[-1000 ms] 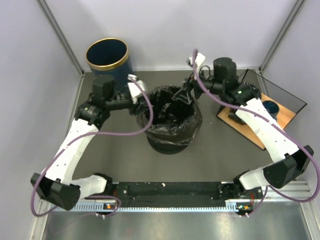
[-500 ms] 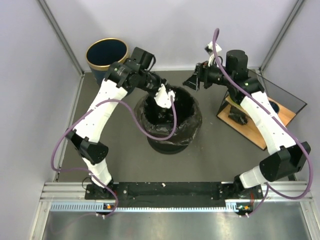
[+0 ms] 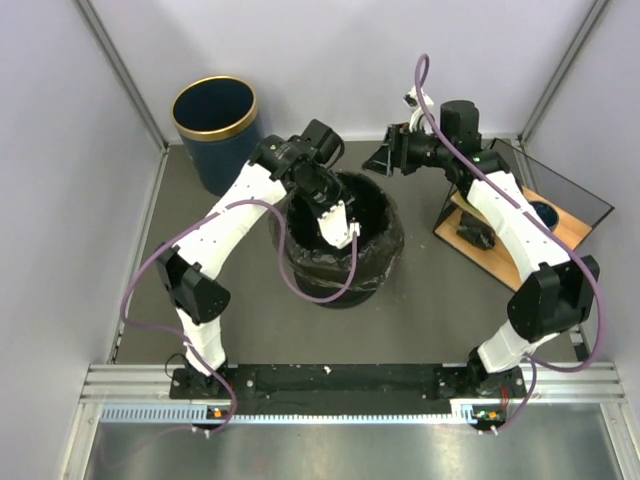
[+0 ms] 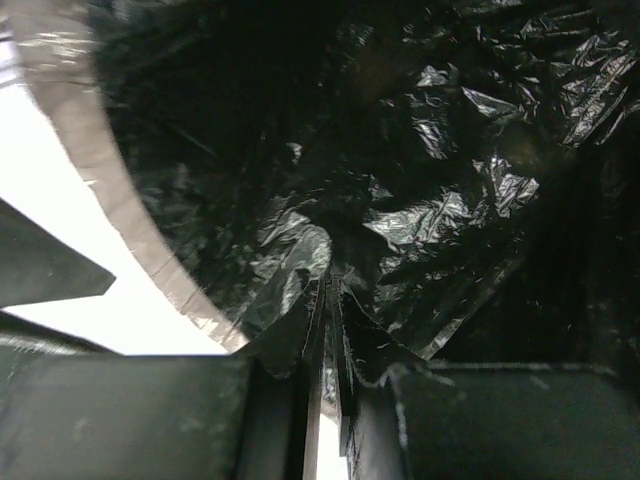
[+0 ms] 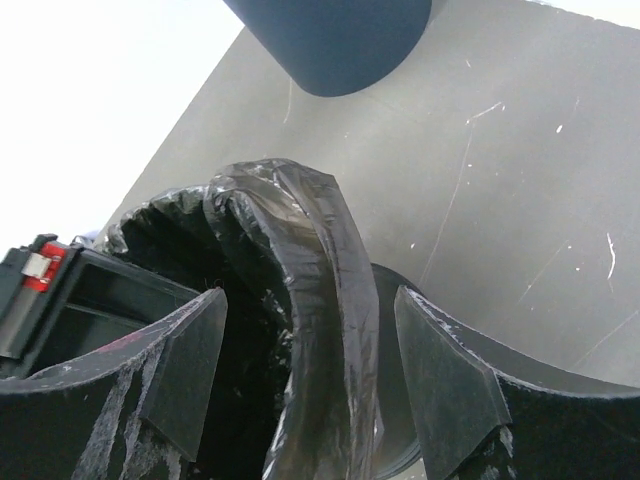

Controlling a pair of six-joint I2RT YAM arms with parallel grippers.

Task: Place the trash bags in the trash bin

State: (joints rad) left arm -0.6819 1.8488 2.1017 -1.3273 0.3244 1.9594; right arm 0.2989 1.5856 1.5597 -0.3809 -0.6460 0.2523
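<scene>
Inside the lined bin [image 3: 330, 294], trash bag [image 4: 440, 210] film is seemingly pinched by the left gripper [image 4: 325, 290] to seat it, while the right gripper [image 5: 308, 300] is held spread.

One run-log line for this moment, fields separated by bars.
left gripper: shut inside bag | right gripper: open, off far rim | bag: lining middle bin | navy bin: far left, unlined
</scene>
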